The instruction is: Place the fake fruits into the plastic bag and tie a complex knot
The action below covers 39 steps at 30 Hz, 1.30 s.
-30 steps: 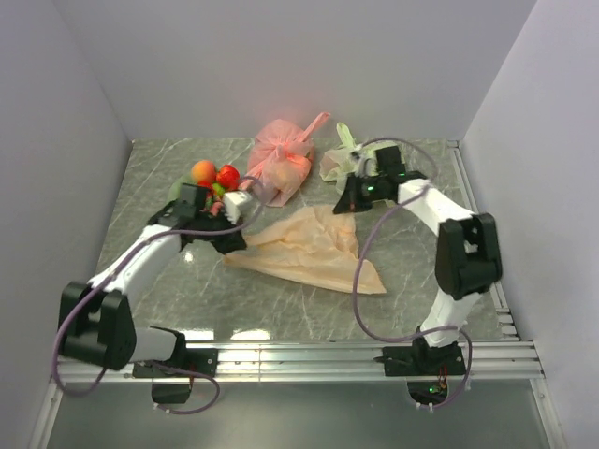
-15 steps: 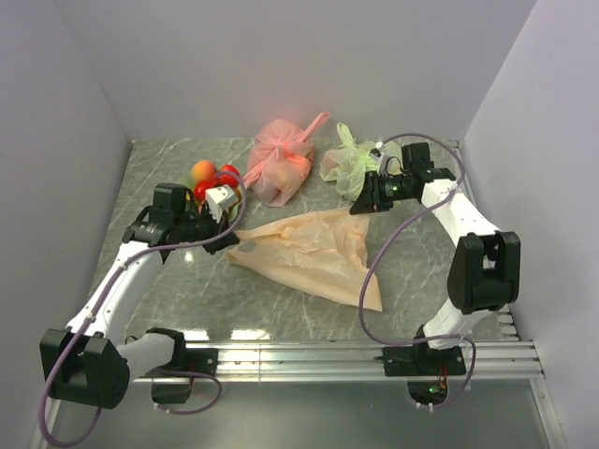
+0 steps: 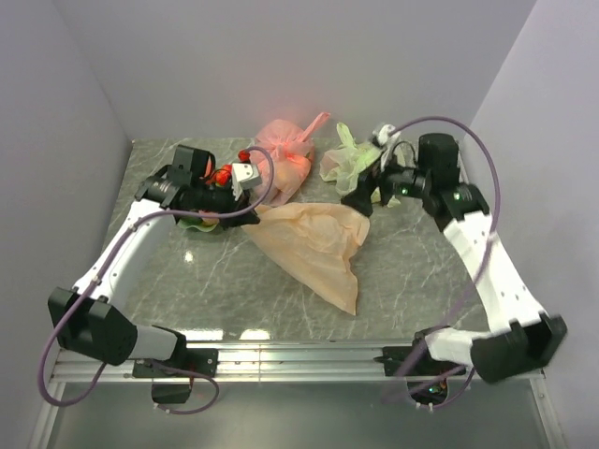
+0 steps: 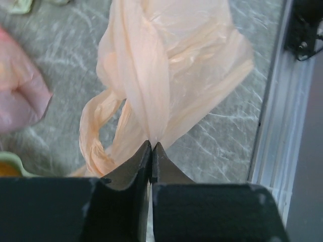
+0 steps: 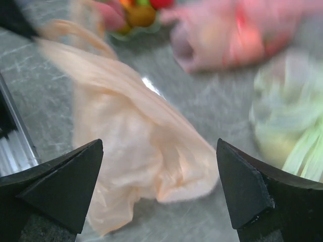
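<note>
Left end effector (image 4: 152,147) pinching plastic bag (image 4: 171,55), right end effector (image 5: 159,145) wide, clear only in wrist views

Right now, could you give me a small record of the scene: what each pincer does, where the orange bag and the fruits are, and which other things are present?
left pincer: shut, pinching the plastic bag at its left end
right pincer: open, over the bag's right end, not holding it
plastic bag: untied, limp, no fruit seen inside
fake fruits: outside the bag, back left, beside the left arm
other things: pink tied bag and green tied bag, both at the back
</note>
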{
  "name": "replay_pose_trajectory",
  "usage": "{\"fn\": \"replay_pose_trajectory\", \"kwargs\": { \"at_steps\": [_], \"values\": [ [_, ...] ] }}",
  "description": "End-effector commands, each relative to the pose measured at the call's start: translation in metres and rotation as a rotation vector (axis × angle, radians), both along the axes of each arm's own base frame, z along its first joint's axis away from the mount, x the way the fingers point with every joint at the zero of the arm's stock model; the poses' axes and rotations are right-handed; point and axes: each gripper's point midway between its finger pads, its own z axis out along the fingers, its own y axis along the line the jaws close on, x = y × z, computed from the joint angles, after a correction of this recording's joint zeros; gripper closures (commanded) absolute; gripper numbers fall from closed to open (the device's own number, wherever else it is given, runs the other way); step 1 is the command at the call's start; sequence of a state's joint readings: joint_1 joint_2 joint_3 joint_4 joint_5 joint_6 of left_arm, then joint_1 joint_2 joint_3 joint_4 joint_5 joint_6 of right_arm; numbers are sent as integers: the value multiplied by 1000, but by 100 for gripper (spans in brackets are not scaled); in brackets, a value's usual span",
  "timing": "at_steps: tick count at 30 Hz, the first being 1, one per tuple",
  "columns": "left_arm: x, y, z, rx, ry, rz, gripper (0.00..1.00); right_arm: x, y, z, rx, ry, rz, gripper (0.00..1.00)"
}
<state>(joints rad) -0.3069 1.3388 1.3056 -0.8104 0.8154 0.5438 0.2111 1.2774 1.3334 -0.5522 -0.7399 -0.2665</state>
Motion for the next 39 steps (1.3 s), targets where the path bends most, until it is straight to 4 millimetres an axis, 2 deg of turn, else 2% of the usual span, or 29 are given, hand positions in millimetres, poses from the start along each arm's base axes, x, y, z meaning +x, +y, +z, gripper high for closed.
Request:
{"fn": "replay_pose_trajectory", "kwargs": {
  "at_steps": [1,3,6,13,17,19,21,23,24,26,27,28,29,30,31,32,33,35,36,38,39],
  "values": [
    [-16,-14,20,-53,-28,-180,90,-28,33,12,-49,-230,178,0],
    [-22,-21,32,-73,-50,-249,89,-35,47,13,-56,-281,220,0],
    [-24,-30,38,-97,-53,-313,88,-33,58,7,-81,-296,271,0],
    [-31,-47,41,-125,-100,-425,87,-20,91,-11,-119,-308,341,0],
    [-26,-54,47,-153,-100,-415,86,-32,116,-18,-111,-274,409,3],
    [-24,-57,50,-160,-102,-417,86,-36,123,-27,-123,-260,428,4],
    [-24,-58,53,-168,-104,-424,86,-40,128,-37,-149,-253,438,8],
    [-25,-59,56,-180,-103,-425,85,-35,132,-48,-181,-235,426,30],
    [-28,-58,57,-183,-99,-422,82,-28,132,-51,-189,-213,395,54],
    [-31,-56,56,-179,-90,-407,76,-22,132,-52,-201,-191,369,84],
    [-32,-51,48,-166,-68,-384,66,-19,130,-50,-206,-180,355,98],
    [-34,-45,53,-165,-89,-355,61,-20,128,-46,-200,-170,336,100],
    [-25,-40,56,-168,-106,-295,55,-21,126,-43,-191,-173,329,100],
    [-12,-24,46,-165,-93,-204,35,-24,124,-44,-181,-176,323,100],
    [-10,-12,59,-194,-97,-121,29,-28,120,-32,-161,-210,314,100],
    [-2,0,63,-206,-130,-69,25,-30,118,-29,-153,-222,310,100],
    [9,21,70,-226,-190,-3,15,-35,115,-25,-145,-226,307,100],
    [13,33,69,-192,-238,14,11,-40,113,-22,-139,-225,310,100],
    [10,34,61,-170,-216,6,11,-43,111,-20,-137,-225,311,100],
    [13,35,60,-155,-235,-10,9,-45,109,-18,-129,-233,311,100],
    [16,34,56,-154,-229,-23,5,-48,108,-15,-125,-234,315,100]
  ]
}}
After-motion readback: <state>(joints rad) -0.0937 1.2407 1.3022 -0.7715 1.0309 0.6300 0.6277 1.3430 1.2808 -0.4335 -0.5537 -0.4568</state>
